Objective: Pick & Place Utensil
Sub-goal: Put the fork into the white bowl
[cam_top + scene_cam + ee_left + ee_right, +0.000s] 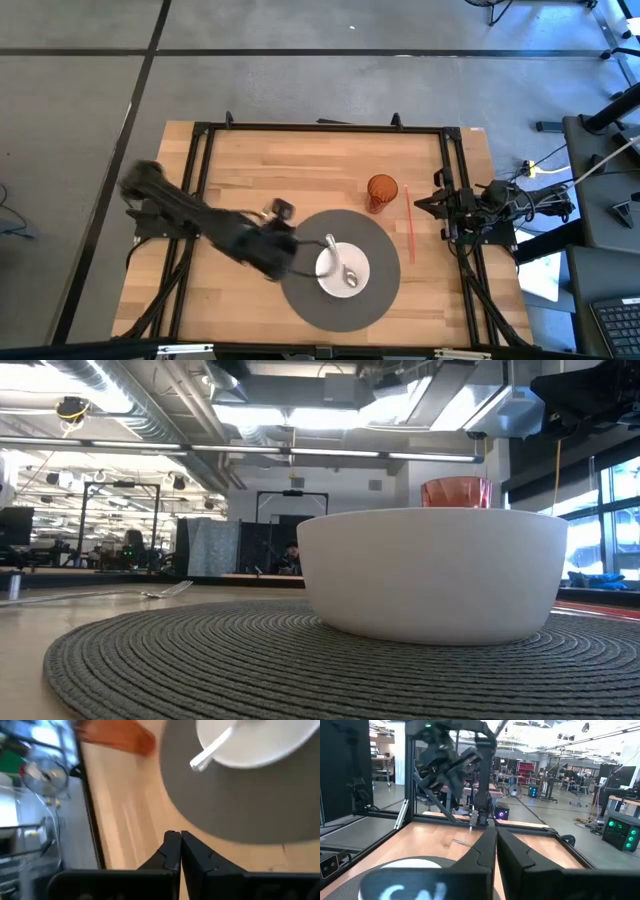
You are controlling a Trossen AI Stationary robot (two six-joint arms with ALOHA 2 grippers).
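Note:
A white bowl (pixel 343 268) stands on a round grey placemat (pixel 300 300) near the table's front. A pale utensil (pixel 340 262) lies in the bowl, its handle (pixel 210 752) leaning on the rim and sticking out toward the far left. My left gripper (pixel 290 245) hovers at the mat's left edge, left of the bowl, and its fingers are shut and empty in the left wrist view (pixel 176 839). My right gripper (pixel 420 203) waits at the table's right edge, shut and empty in its own view (pixel 495 832).
An orange cup (pixel 381 191) stands behind the mat at the right. A thin red stick (pixel 408 225) lies on the wood to its right. A silvery utensil (pixel 165 591) lies on the table to the left of the mat. A black frame (pixel 320 128) borders the table.

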